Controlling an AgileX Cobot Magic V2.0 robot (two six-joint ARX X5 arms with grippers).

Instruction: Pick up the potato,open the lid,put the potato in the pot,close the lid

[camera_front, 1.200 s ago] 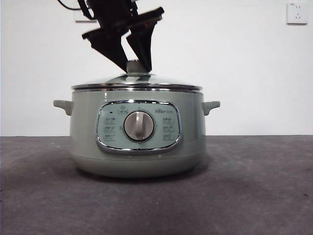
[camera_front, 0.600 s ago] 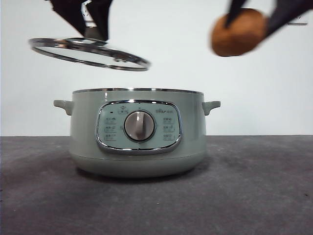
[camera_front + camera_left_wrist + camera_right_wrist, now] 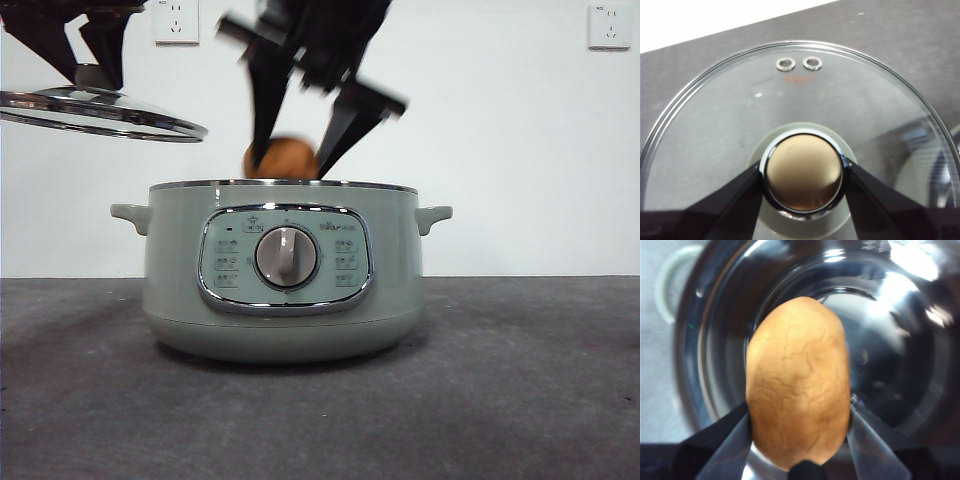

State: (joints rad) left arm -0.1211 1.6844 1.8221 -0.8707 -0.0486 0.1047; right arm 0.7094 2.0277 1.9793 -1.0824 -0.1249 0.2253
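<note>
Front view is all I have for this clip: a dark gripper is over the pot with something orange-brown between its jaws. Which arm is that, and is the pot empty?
Observer: It is the right gripper, shut on the potato, straight above the pot; the shiny inner bowl shows no food.
Operator: And the gripper at the top corner with the lid?
Observer: That is the left gripper, its jaws clamped on either side of the lid knob.
Operator: Anything on the glass I cannot see?
Observer: Two small metal-ringed vent holes sit side by side near the rim.
</note>
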